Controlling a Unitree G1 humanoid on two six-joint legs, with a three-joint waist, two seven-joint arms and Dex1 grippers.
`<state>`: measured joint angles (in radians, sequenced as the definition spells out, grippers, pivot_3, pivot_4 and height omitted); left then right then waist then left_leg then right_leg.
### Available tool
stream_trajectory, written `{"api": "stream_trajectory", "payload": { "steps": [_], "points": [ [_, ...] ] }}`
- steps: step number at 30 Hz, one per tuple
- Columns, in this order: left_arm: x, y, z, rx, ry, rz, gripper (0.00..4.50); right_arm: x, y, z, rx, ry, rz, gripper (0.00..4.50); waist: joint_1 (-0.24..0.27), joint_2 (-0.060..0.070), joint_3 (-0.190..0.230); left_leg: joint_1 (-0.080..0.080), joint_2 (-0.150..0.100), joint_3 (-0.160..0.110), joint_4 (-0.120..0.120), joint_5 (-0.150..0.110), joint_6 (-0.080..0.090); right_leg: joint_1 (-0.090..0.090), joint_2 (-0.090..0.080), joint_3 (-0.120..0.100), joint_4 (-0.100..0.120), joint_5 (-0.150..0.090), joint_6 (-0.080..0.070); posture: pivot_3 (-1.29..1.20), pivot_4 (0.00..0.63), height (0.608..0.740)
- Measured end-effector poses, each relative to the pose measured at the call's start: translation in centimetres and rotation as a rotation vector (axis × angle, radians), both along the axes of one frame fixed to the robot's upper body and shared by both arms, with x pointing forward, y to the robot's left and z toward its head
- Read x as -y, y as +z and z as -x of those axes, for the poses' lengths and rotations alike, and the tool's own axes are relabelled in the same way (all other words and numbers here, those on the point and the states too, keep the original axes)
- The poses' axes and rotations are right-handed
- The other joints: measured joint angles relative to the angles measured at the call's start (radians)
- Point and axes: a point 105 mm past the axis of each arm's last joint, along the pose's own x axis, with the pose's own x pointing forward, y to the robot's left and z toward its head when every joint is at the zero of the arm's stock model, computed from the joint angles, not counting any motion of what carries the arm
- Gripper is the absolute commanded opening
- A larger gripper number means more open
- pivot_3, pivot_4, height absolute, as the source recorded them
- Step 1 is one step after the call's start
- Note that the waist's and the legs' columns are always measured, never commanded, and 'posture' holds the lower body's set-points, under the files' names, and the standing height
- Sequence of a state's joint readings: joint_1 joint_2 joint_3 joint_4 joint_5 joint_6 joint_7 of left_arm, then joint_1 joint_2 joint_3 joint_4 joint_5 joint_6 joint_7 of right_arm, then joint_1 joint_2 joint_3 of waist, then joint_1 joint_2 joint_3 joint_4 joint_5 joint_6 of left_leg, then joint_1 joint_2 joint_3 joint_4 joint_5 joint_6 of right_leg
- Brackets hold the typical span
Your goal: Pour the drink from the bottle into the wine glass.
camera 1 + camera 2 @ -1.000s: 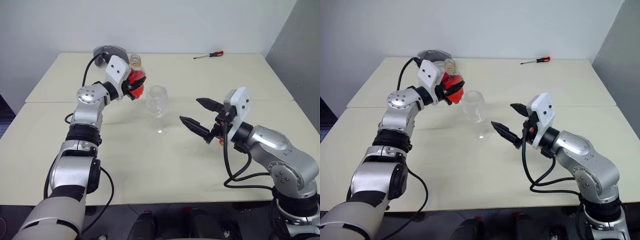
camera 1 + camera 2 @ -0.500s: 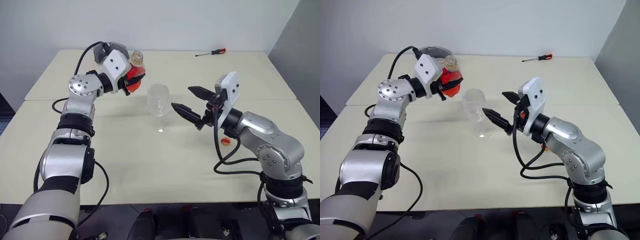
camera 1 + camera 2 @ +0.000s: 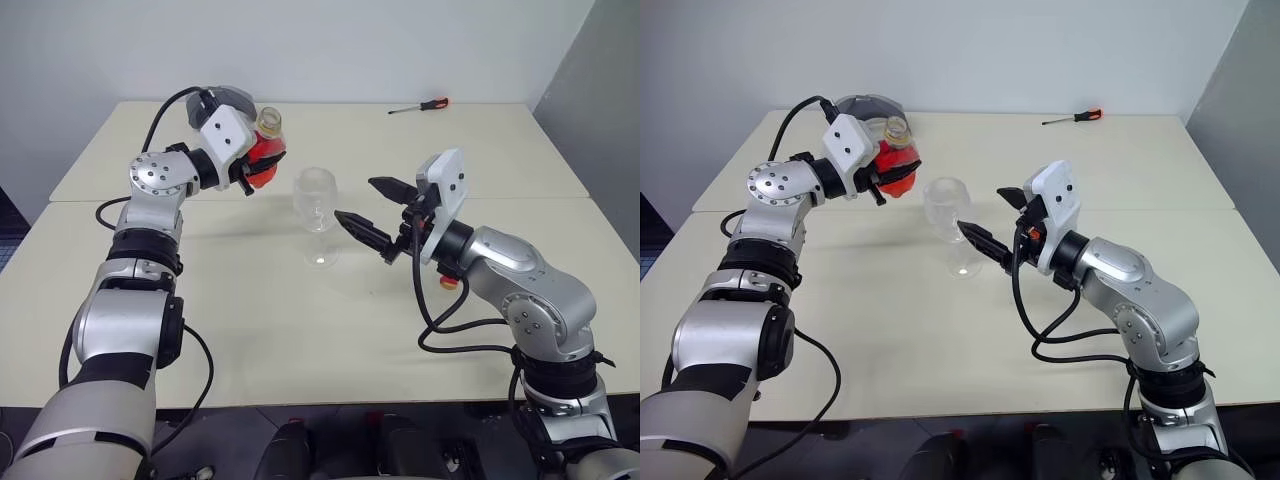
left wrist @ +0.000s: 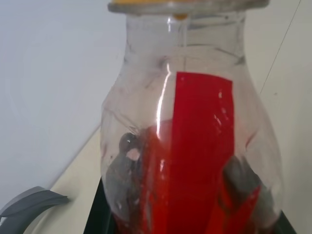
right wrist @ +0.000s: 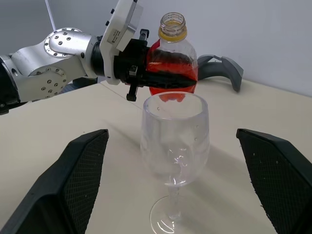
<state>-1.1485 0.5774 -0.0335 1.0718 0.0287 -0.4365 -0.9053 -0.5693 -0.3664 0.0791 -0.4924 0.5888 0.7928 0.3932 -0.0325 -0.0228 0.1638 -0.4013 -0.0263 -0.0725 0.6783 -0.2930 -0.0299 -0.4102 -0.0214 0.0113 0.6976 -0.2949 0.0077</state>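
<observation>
The left tool (image 3: pixel 262 168) grips the bottle (image 3: pixel 266 146) upright, raised above the counter (image 3: pixel 300 330) just left of the wine glass (image 3: pixel 316 212). The right tool (image 3: pixel 375 210), jaws wide apart, sits just right of the glass, holding nothing.

**Pale tables in a plain, evenly lit corner**

Two cream-topped tables (image 3: pixel 300 330) stood pushed together, a thin seam running across where their edges met. A white wall (image 3: pixel 330 50) rose just behind the far table, and a grey wall or panel (image 3: pixel 600 90) closed the right side. A red-handled screwdriver (image 3: pixel 419 106) lay near the far edge, and a grey curved object (image 3: pixel 868 104) sat at the far left. Light was soft and even, with faint shadows on the tabletop. Dark floor (image 3: pixel 15 220) showed at the left.
</observation>
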Motion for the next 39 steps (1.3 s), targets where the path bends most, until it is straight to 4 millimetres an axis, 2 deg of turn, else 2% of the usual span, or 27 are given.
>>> {"api": "stream_trajectory", "payload": {
  "steps": [17,22,26,32,39],
  "points": [
    [-0.2,0.2,-0.2,0.002,0.015,0.002,1.24,0.2,-0.1,-0.2,0.009,-0.024,0.015,4.50,0.000,0.000,0.000,0.000,0.000,0.000,0.000,0.000,0.000,0.000,0.000,0.000,0.001,0.000,0.000,0.00,0.150,0.740],
    [0.4,1.3,-0.4,0.039,0.010,0.003,1.24,0.3,-0.2,-0.4,0.006,-0.029,0.023,4.50,0.000,0.000,0.000,0.000,0.000,0.000,0.001,0.000,0.000,0.000,0.000,0.000,0.000,0.000,0.000,0.00,0.150,0.740],
    [0.8,2.1,-0.3,0.082,-0.006,-0.033,1.24,0.3,-0.2,-0.5,0.007,-0.029,0.028,4.50,0.000,0.000,0.000,0.000,0.000,0.000,0.001,0.000,0.000,0.000,0.000,0.000,0.001,0.000,0.000,0.00,0.150,0.740],
    [0.2,2.5,0.0,0.128,-0.008,-0.117,1.24,-0.6,0.2,-0.9,0.013,-0.005,0.023,4.50,-0.005,0.000,0.000,0.000,0.000,0.000,0.000,0.000,0.000,-0.001,0.000,0.000,0.001,0.000,0.000,0.00,0.150,0.740],
    [0.4,2.1,0.8,0.191,-0.060,-0.290,1.24,-1.2,0.4,-1.6,0.020,0.000,0.011,4.50,-0.004,0.000,0.000,0.000,0.000,0.000,0.000,0.000,-0.001,-0.001,0.000,0.000,0.001,0.000,0.000,0.00,0.150,0.740]
  ]
}}
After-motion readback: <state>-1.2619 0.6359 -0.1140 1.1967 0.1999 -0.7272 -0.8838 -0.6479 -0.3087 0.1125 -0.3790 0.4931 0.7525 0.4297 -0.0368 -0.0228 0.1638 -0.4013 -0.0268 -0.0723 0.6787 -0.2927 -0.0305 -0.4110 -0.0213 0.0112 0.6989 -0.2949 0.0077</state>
